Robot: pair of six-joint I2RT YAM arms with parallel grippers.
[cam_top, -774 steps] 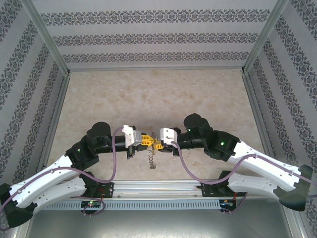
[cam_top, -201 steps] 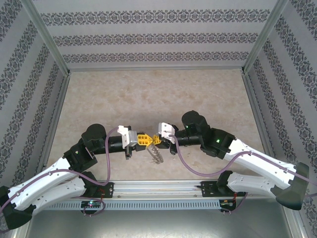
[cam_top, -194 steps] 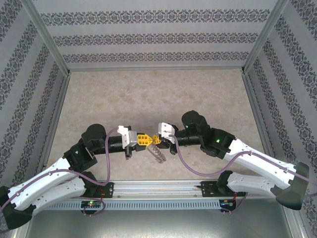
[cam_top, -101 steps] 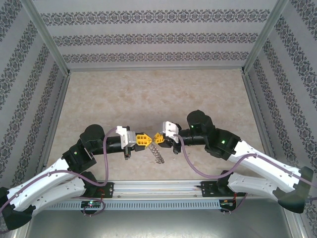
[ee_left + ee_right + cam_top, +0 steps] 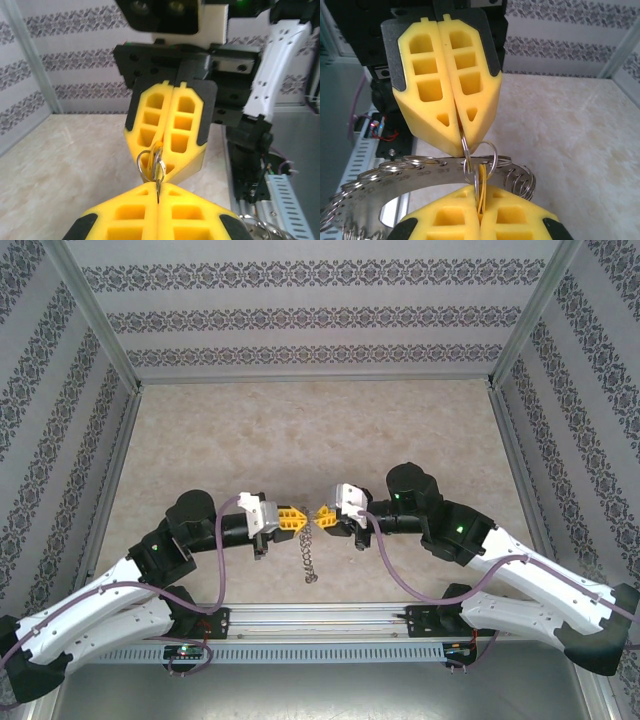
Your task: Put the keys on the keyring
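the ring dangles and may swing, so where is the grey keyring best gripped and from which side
Probably the flat grey band of the keyring, pinched across its two faces. Come from the wide hole's side: the inner edge is bare, while wire loops fringe the outer rim. It hangs from one loop pinched in the left gripper, so grip away from there.

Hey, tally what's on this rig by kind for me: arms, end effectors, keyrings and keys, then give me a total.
Arms: 2, left arm, right arm
End effectors: 2, left end effector, right end effector
Keyring: 1
Key: 1
Total: 6
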